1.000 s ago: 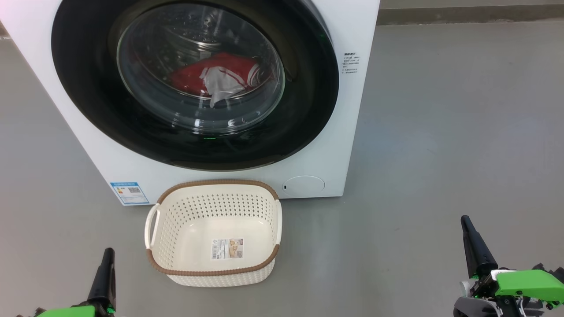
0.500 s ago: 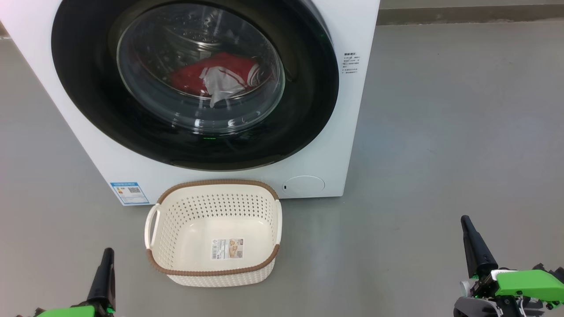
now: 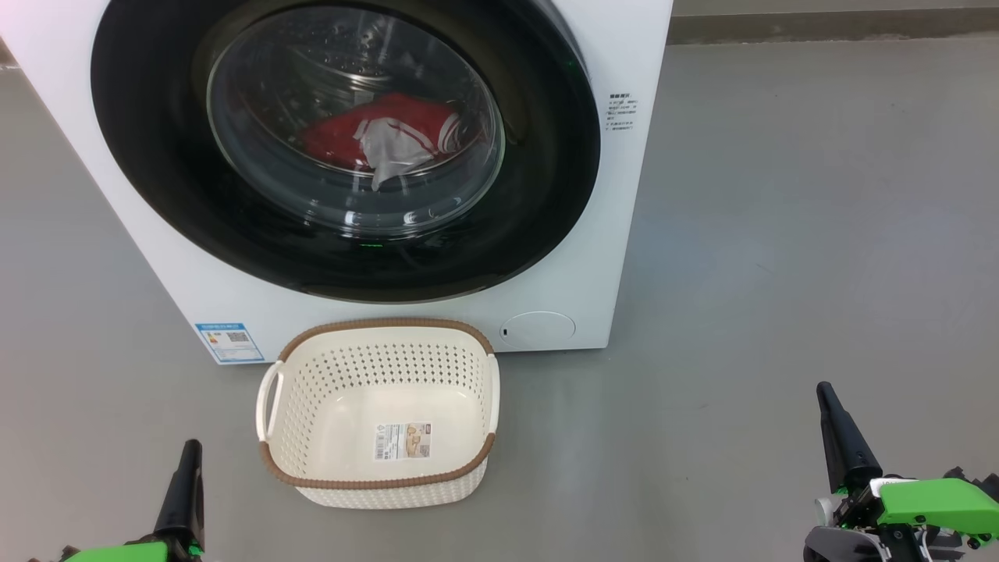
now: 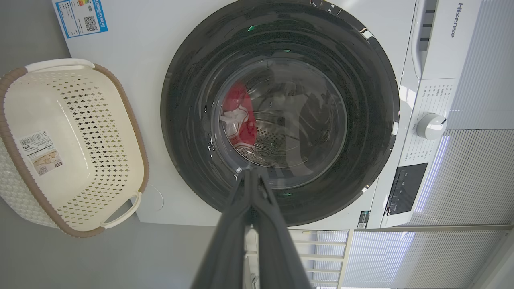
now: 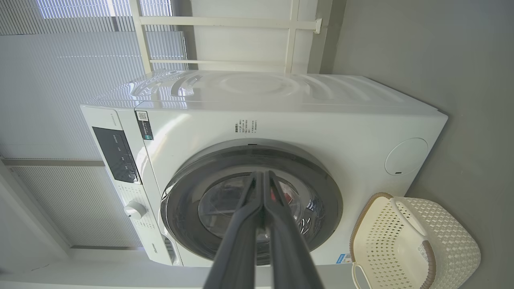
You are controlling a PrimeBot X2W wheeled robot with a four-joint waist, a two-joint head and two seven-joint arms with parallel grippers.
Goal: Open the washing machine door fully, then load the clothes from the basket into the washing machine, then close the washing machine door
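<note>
Glossy round black door [image 3: 156, 172] shut on boxy white washer [image 3: 624, 203], red-white garment [image 3: 335, 136] behind domed glass, perforated cream basket [image 3: 382, 323] on smooth grey floor [image 3: 780, 234], left tool [image 3: 190, 447] and right tool [image 3: 823, 388] pinched closed, holding nothing.

The floor [image 3: 780, 195] is smooth matte grey, with a soft pale sheen where light falls on it. A darker grey skirting strip [image 3: 827, 27] runs along its far edge, under a lighter wall [image 3: 827, 5]. Further back, white ribbed blinds [image 5: 80, 60] cover the windows, glowing faintly blue with daylight. White frame bars [image 5: 225, 21] cross a plain white panel beside them.
</note>
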